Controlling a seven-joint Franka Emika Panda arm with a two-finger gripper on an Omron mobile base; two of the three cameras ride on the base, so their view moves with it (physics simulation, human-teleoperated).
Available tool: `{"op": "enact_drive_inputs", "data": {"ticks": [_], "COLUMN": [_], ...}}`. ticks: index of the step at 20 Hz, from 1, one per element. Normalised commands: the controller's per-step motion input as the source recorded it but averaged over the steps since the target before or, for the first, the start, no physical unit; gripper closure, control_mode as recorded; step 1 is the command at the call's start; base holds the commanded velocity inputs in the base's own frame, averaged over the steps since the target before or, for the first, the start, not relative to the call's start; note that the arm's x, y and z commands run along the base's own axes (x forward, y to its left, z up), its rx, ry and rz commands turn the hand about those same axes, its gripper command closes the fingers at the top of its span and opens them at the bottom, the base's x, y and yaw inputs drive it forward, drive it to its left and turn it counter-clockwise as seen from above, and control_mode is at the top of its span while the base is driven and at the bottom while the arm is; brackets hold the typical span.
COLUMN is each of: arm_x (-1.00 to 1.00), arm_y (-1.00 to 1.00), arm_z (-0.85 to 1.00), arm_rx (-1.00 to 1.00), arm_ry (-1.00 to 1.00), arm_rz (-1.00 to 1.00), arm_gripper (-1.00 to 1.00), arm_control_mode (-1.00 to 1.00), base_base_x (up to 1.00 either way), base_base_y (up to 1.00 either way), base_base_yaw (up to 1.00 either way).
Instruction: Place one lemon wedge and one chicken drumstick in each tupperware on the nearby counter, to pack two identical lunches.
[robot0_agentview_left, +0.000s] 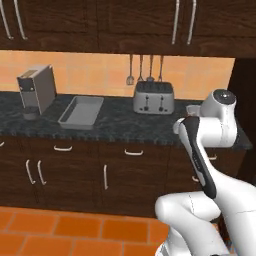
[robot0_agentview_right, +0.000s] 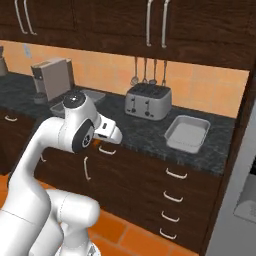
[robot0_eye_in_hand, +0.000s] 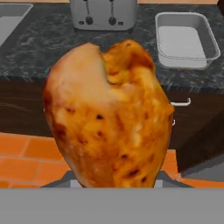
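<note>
Filling the hand view, the orange-brown chicken drumstick (robot0_eye_in_hand: 107, 116) is held in the closed gripper. Beyond it, right of the steel toaster (robot0_eye_in_hand: 103, 13), one light-grey rectangular tupperware (robot0_eye_in_hand: 210, 41) sits on the black speckled counter (robot0_eye_in_hand: 48, 48).

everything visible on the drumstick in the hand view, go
The chicken drumstick is orange-brown, with roasted-looking glossy skin flecked with dark char spots and paler tan patches. Its bulbous meaty end points up, with a notch at the top; the bone end is hidden below. It stands roughly upright, close to the camera, held in the claw above the floor, in front of the counter. Nothing else touches it.
</note>
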Motion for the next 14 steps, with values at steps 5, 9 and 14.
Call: {"op": "enact_drive_inputs", "data": {"ticks": [5, 9, 14], "arm_x": [0.00, 0.00, 0.00], "arm_y": [0.00, 0.00, 0.00], "arm_z": [0.00, 0.00, 0.00], "arm_rx": [0.00, 0.00, 0.00], "arm_ry": [0.00, 0.00, 0.00], "arm_rz": [0.00, 0.00, 0.00], "arm_gripper": [1.00, 1.00, 1.00], "arm_control_mode": [1.00, 1.00, 1.00], "base_base_x": [0.94, 1.00, 0.84], "base_base_y": [1.00, 1.00, 0.53], "base_base_yaw": [0.00, 0.00, 0.00]}}
